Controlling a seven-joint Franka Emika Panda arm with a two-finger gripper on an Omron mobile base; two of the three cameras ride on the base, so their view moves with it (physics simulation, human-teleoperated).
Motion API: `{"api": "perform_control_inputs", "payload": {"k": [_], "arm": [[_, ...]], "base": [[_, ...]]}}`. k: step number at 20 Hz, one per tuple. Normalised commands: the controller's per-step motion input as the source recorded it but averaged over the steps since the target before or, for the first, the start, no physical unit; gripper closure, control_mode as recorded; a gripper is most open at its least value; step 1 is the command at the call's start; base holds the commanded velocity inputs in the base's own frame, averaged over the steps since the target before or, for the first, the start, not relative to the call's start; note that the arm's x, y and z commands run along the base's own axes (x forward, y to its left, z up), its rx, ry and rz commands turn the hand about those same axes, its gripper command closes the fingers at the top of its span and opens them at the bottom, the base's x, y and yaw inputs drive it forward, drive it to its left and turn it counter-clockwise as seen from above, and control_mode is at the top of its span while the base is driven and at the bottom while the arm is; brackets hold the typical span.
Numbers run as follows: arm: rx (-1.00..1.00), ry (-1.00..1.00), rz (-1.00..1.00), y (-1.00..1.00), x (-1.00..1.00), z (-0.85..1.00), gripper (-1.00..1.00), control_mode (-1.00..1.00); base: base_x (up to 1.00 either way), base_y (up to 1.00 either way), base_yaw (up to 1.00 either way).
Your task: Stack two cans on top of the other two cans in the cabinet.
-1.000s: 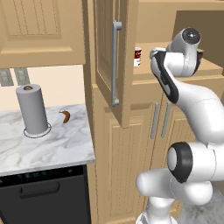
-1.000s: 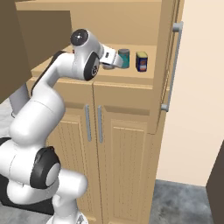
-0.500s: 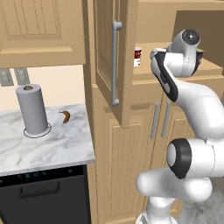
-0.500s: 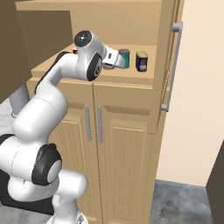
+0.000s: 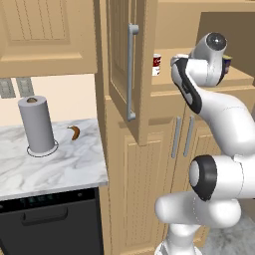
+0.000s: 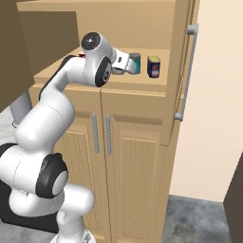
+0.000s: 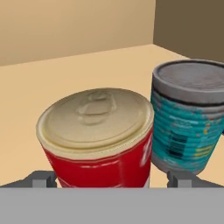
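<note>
— On the cabinet shelf, your gripper straddles the red can, fingers wide, nothing held; teal can just beside.
— Next, I'd say: close, lift straight.

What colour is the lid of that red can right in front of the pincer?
Pale cream-gold, on the red can; the hand view shows it best.

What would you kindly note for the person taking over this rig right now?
Gripper: open, a fingertip on each side of the red can, not closed on it.
Teal can stands just beside the red one on the cabinet shelf; the navy tin stands further along. Another red-and-white can sits near the open door.
Done: nothing stacked.
Left: grasp the red can and both stackings.
</note>
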Motion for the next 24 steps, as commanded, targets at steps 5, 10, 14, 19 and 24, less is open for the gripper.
{"api": "perform_control_inputs", "payload": {"k": [5,10,14,19,24], "arm": [[0.0,0.0,0.0,0.0,0.0,-0.04,-1.0,-1.0],[0.0,0.0,0.0,0.0,0.0,-0.12,1.0,-1.0],[0.0,0.0,0.0,-0.01,0.0,-0.13,1.0,-1.0],[0.0,0.0,0.0,0.0,0.0,-0.06,1.0,-1.0],[0.0,0.0,0.01,0.03,-0.2,0.0,1.0,-1.0]], "base": [[0.0,0.0,0.0],[0.0,0.0,0.0],[0.0,0.0,0.0],[0.0,0.0,0.0],[0.0,0.0,0.0]]}}
